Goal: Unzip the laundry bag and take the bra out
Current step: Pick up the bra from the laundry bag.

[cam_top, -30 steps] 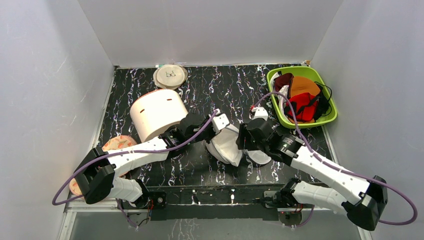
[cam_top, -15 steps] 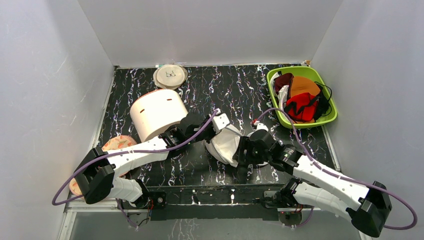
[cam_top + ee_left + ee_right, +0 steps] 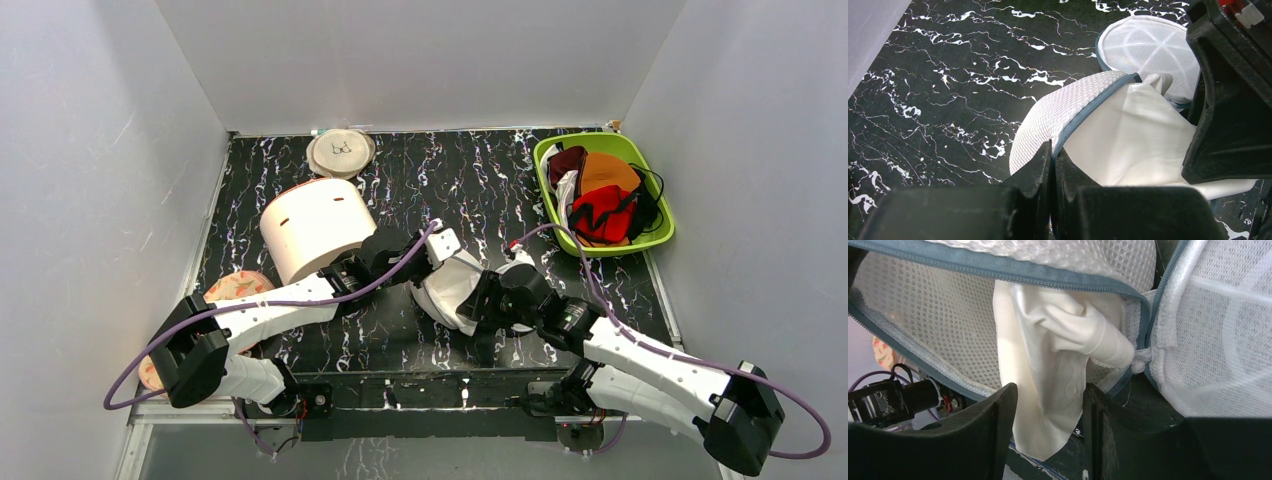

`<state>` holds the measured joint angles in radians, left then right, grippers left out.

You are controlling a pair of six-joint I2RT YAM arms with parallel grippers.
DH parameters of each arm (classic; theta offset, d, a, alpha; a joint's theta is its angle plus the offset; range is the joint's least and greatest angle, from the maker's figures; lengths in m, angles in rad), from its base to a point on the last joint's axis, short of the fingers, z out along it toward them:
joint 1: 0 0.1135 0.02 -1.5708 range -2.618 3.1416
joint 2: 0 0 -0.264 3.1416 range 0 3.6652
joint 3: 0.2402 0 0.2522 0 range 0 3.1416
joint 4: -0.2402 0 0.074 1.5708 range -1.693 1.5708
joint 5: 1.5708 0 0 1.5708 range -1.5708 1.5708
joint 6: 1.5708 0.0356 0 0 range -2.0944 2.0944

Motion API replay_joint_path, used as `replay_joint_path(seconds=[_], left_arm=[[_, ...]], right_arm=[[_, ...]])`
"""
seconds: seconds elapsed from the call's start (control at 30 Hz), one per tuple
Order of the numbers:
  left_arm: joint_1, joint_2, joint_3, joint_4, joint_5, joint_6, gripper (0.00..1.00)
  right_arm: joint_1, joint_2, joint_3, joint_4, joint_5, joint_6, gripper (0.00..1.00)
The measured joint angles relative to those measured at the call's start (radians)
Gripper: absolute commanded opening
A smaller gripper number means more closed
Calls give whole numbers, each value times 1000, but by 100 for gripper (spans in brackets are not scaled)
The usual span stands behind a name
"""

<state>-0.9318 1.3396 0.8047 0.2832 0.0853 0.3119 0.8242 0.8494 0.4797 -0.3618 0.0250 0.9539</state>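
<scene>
The laundry bag [image 3: 447, 287] is a white mesh pouch with a grey-blue zip, lying unzipped at the table's middle. My left gripper [image 3: 437, 258] is shut on its zip rim [image 3: 1083, 117]. A cream-white fabric [image 3: 1048, 360] hangs out of the open bag [image 3: 943, 315]. My right gripper [image 3: 1048, 390] is open, one finger on each side of that fabric, at the bag's near right side [image 3: 480, 300]. The bag's round mesh flap [image 3: 1148, 50] lies open beside it. The red bra [image 3: 600, 212] with black straps lies in the green basket [image 3: 549, 195].
The big cream cylinder [image 3: 315, 225] lies left of the bag, behind my left arm. A flat beige disc [image 3: 340, 152] sits at the back. The basket also holds orange cups [image 3: 607, 170] and a maroon garment [image 3: 566, 160]. A patterned disc [image 3: 238, 287] lies at the left edge.
My right gripper has moved toward the near edge and left, from beside the bag to its open mouth, around the cream fabric. My left gripper has kept its hold on the rim.
</scene>
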Motion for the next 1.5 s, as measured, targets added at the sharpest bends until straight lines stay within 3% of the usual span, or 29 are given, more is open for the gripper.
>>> replay_joint_path(seconds=[0.13,0.47,1.13,1.5], left_arm=[[0,0,0,0,0,2,0],[0,0,0,0,-2,3,0],[-8,0,2,0,-18,6,0],[-8,0,2,0,-19,6,0]], right_arm=[[0,-13,-27,27,-3,26,36],[0,-44,-51,75,2,71,1],[0,-195,155,22,123,-60,0],[0,-170,161,22,73,-118,0]])
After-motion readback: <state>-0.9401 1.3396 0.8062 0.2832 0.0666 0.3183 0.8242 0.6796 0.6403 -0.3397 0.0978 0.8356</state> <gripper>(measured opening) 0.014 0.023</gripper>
